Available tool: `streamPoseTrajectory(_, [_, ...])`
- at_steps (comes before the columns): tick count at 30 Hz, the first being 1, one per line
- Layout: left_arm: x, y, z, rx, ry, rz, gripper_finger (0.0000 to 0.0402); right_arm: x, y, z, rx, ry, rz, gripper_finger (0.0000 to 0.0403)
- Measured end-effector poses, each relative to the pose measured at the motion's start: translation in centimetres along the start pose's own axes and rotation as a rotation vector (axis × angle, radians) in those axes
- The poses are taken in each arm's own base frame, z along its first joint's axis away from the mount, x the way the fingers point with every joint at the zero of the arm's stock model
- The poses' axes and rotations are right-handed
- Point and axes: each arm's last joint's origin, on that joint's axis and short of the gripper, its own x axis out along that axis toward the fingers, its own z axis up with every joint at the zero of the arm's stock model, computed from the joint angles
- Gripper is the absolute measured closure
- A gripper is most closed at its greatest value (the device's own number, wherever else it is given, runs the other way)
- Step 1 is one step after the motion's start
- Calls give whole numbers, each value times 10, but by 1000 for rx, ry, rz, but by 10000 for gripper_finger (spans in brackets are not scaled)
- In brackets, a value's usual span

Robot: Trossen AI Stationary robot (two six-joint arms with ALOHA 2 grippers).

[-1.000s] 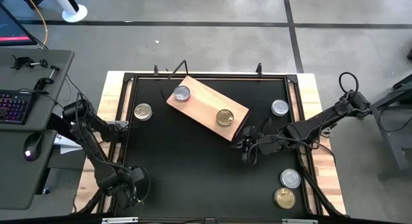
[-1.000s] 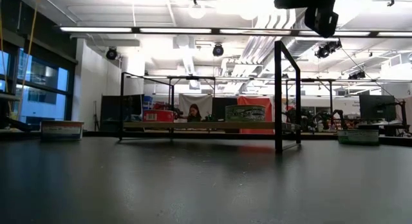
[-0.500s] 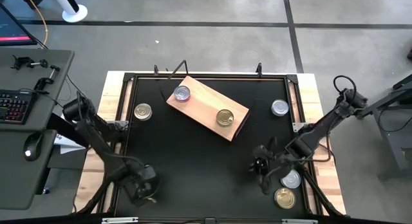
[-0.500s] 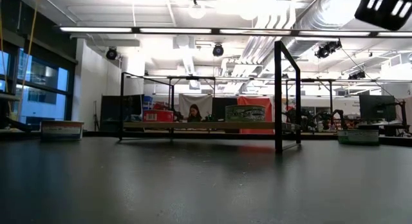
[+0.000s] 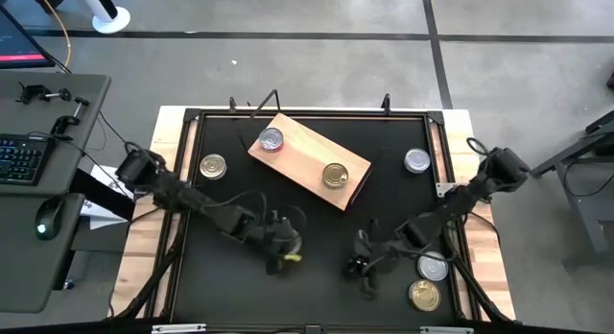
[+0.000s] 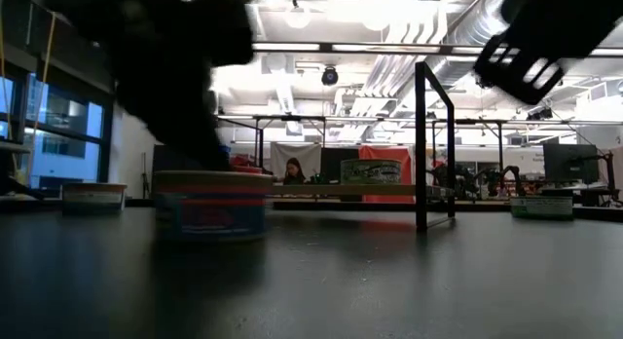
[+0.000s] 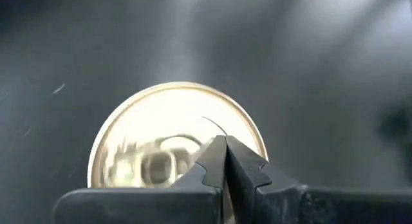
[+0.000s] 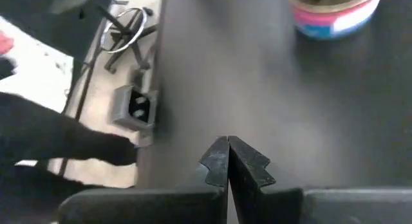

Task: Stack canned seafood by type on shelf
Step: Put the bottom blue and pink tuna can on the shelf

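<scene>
The shelf (image 5: pixel 309 161) is a light wooden board lying aslant at the far middle. A silver-lidded tin (image 5: pixel 271 140) and a gold-lidded tin (image 5: pixel 335 175) stand on it. On the table are a gold tin (image 5: pixel 213 166), a silver tin (image 5: pixel 416 161), and a silver (image 5: pixel 434 267) and gold (image 5: pixel 423 296) pair near the right corner. My left gripper (image 5: pixel 285 250) is shut above another gold-lidded tin (image 7: pixel 174 137), which stands on the table (image 6: pixel 212 205). My right gripper (image 5: pixel 360 265) is shut and hovers over bare table near the middle. My left gripper (image 7: pixel 225 147) points down from above, its shut fingertips over the tin's gold lid (image 7: pixel 193 114). I cannot tell whether they touch it. The tin stands upright on its base on the table.
A black frame rail (image 5: pixel 307 113) runs round the tabletop, with an upright post (image 6: pixel 421 149) in the low view. The right wrist view shows a tin with a pink and blue label (image 8: pixel 331 15) and the table's edge. A desk with a keyboard (image 5: pixel 24 156) stands to the left.
My left arm has swung fast from the near left corner toward the table's middle, and a tin now shows under it where none showed before. My right gripper has moved from beside the shelf's right end toward the near edge, then leftward.
</scene>
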Motion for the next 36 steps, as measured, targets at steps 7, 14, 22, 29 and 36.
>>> streamPoseTrajectory(7, [-41,-4,30,187,-80,-7,401,19,-29,17,130,-59,-60,403])
streamPoseTrajectory(14, [-50,1,12,266,-66,101,401,38,-46,27,257,-69,-83,403])
streamPoseTrajectory(22, [-32,9,-28,112,-124,32,401,77,-50,44,259,106,-236,403])
streamPoseTrajectory(29, [-27,18,-42,118,-136,97,401,90,-54,49,251,163,-306,403])
streamPoseTrajectory(36, [-26,20,-43,131,-149,93,401,90,-68,63,279,87,-336,403])
